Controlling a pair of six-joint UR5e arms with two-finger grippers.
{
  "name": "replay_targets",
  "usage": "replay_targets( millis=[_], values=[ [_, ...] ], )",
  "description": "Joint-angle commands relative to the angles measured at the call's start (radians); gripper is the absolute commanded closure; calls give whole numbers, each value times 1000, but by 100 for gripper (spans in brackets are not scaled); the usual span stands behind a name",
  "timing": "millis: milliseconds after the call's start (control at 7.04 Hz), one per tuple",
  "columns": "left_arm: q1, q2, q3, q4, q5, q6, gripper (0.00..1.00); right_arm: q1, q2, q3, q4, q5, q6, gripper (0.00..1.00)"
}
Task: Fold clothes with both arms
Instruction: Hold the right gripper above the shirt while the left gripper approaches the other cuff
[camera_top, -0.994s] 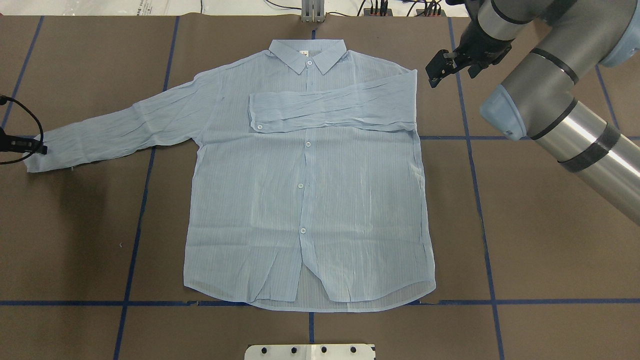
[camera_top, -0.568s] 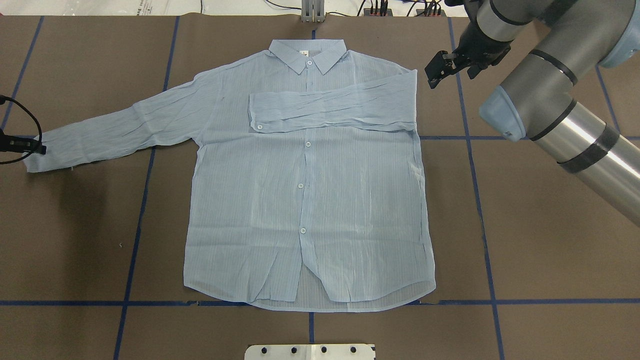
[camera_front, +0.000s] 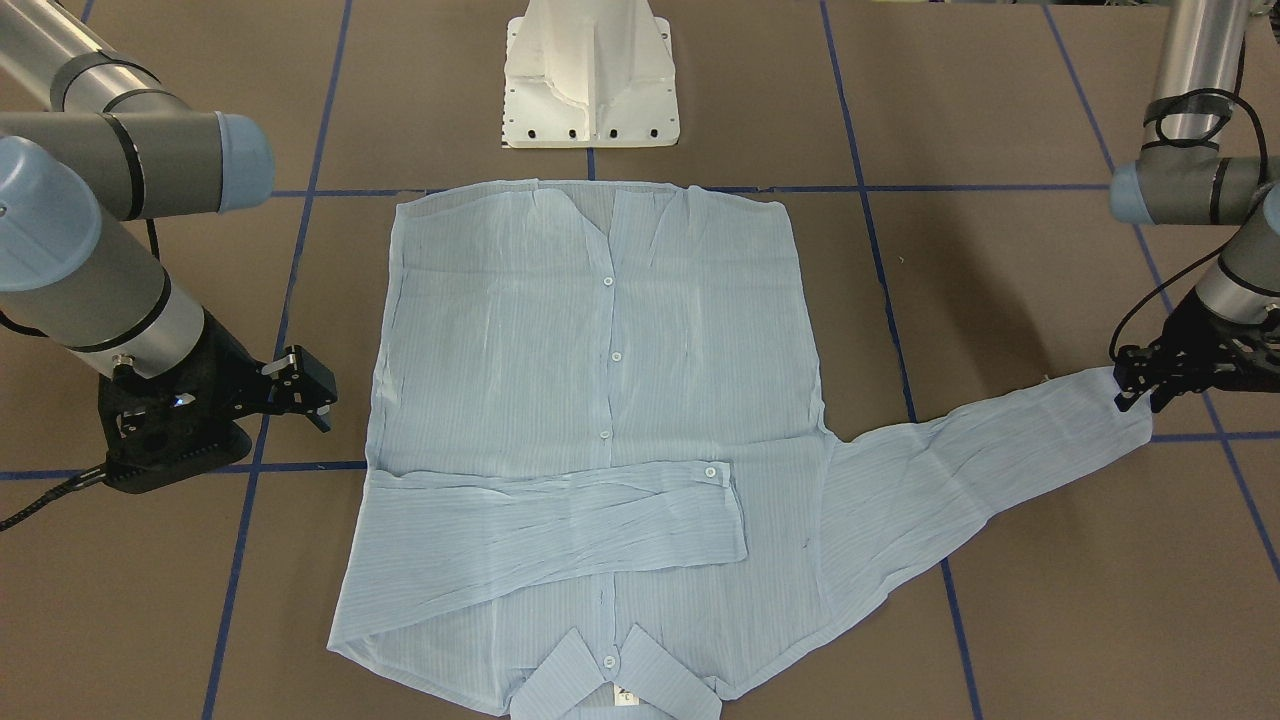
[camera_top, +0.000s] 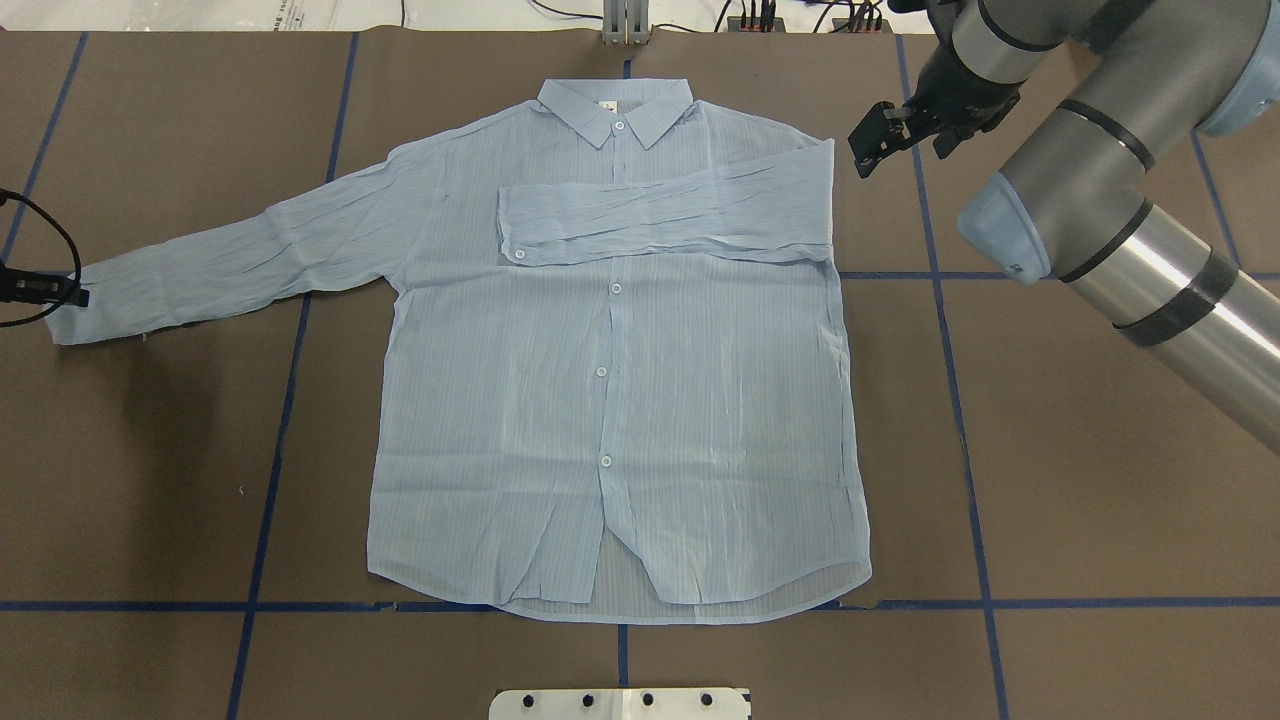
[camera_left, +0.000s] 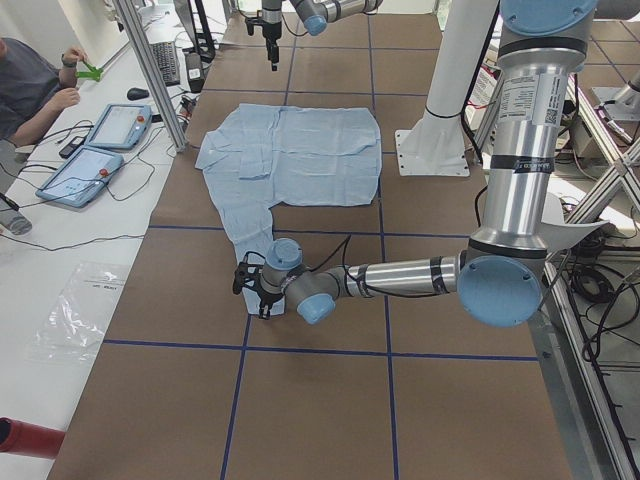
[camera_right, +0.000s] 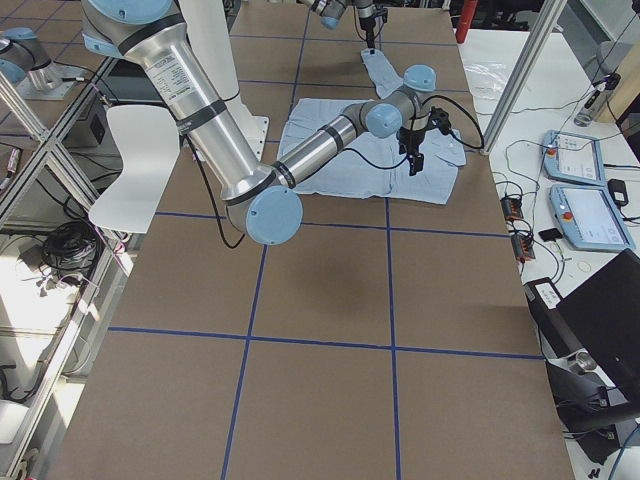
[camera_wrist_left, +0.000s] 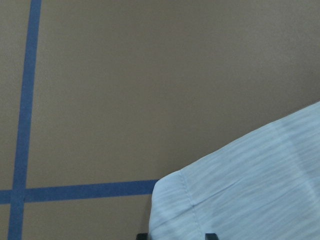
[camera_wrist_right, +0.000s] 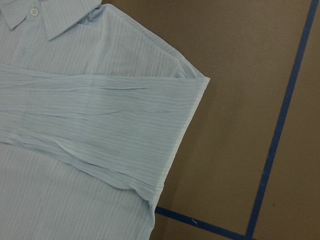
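The pale-blue shirt (camera_top: 610, 400) lies flat and buttoned on the brown table, collar (camera_top: 615, 105) at the far side. One sleeve (camera_top: 660, 215) is folded across the chest. The other sleeve (camera_top: 230, 260) stretches out to the table's left. My left gripper (camera_top: 62, 292) sits low at that sleeve's cuff (camera_front: 1125, 410). In the left wrist view its two black fingertips (camera_wrist_left: 211, 235) stand apart, and the cuff edge (camera_wrist_left: 250, 190) lies between them. My right gripper (camera_top: 866, 148) hovers open and empty just off the shirt's far right shoulder corner (camera_wrist_right: 202, 80).
The white pedestal base (camera_front: 590, 80) stands beyond the shirt's hem on the robot's side. Blue tape lines (camera_top: 960, 400) cross the brown table cover. Cables and plugs (camera_top: 760, 15) line the far edge. A person (camera_left: 30, 90) sits by teach pendants (camera_left: 95, 150) at a side table.
My right gripper has stayed where it was. The left gripper has not shifted sideways at the cuff. The shirt has not moved.
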Motion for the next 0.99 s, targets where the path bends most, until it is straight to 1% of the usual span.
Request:
replay_targets(
  millis=[0,142,568,710,852],
  values=[
    [-4,4,-12,7,0,-1,60,-6,0,0,2,-1,3,0],
    [-4,4,-10,7,2,-1,63,-10,0,-1,2,-1,5,0],
    [-4,4,-15,8,0,-1,75,-21,0,-1,5,-14,5,0],
    [-6,5,-35,10,-9,-1,100,-21,-2,0,5,-14,5,0],
    [-6,2,-65,55,-18,-1,100,-19,-6,0,6,-12,3,0]
  ],
)
